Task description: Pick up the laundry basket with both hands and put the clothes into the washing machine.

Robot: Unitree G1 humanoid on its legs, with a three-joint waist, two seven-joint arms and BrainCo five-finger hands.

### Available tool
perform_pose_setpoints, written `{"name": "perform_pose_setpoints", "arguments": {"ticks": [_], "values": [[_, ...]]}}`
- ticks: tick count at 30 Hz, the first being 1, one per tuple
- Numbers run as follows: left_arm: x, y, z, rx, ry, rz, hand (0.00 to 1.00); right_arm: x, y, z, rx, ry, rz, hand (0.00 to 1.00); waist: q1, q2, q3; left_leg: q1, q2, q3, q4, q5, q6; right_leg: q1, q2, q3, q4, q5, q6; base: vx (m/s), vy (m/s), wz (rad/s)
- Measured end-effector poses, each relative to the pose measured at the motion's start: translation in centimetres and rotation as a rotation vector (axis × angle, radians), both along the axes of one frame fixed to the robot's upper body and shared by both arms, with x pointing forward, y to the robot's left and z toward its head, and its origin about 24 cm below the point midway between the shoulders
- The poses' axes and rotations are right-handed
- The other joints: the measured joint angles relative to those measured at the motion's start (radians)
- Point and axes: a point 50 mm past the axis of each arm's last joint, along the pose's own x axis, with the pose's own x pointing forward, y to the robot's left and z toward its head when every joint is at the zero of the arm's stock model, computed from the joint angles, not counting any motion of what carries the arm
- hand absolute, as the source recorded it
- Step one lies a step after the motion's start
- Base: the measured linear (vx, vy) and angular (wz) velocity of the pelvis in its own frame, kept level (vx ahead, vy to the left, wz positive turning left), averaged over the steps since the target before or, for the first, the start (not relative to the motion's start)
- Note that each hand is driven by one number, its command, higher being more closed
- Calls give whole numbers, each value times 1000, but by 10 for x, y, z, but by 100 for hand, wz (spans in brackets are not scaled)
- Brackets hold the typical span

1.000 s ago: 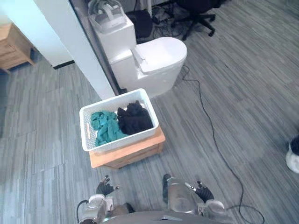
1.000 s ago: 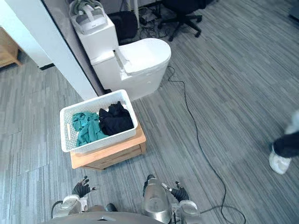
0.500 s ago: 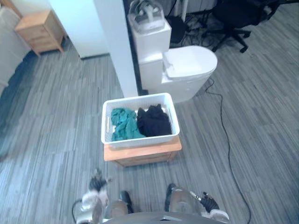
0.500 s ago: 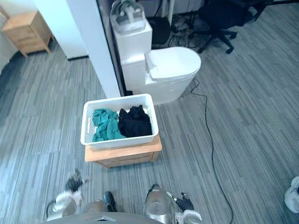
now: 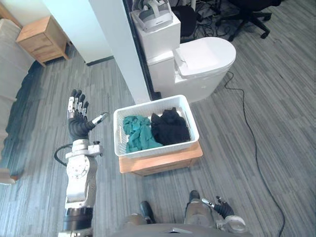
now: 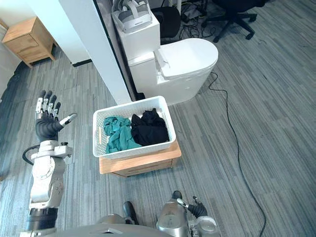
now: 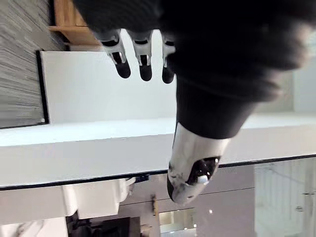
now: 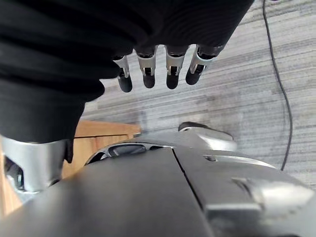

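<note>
On a wooden stand (image 5: 163, 159) sat the basket (image 5: 158, 147), holding teal clothes (image 5: 139, 134) and black clothes (image 5: 170, 127). Left hand (image 5: 78, 122) hovered beside it, apart, fingers straight, empty. Right hand (image 5: 223, 209) hung low, fingers relaxed, empty. Toilet (image 5: 200, 57) stood behind.

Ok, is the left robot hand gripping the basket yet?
No, the left robot hand is raised with straight fingers, apart from the white basket.
</note>
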Motion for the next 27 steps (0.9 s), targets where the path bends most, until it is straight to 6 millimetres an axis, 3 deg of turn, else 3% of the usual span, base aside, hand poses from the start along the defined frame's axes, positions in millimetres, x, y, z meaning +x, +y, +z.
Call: {"name": "perform_pose_setpoints", "arguments": {"ticks": [2,4,7,9,13,21,27], "values": [[15,20,-10,32,98,69,0,6,0,3,0,-18,11,0,-3,-2,13,-14,1,24,-2,0,0,-33,6,29,-5,6,-6,-117,11,-39],[41,58,-11,128,241,189,0,21,3,11,1,-82,28,0,-23,-12,68,-45,-1,54,-1,14,7,-83,10,62,-9,32,-5,-146,16,-39],[65,101,5,140,352,348,0,38,13,19,18,-148,52,0,-41,-45,128,-93,-1,85,-7,35,14,-152,13,97,-5,71,-8,-174,5,-32],[73,112,16,133,368,390,0,43,18,23,30,-181,62,0,-41,-68,145,-114,-1,107,-13,45,12,-194,13,115,7,85,-15,-70,-15,-22],[82,111,20,87,375,387,0,51,24,28,39,-224,83,0,-40,-82,170,-131,4,142,-13,52,11,-238,12,124,43,82,-17,-3,-61,-15],[93,90,-4,-46,443,164,0,56,29,33,80,-265,74,0,-27,-102,204,-146,25,218,9,20,-7,-278,26,159,60,78,-21,43,-38,-14],[96,86,-9,-62,481,127,0,61,30,37,90,-283,89,0,-16,-103,205,-179,32,245,41,8,-3,-310,26,170,60,80,-20,67,-4,-6]]}}
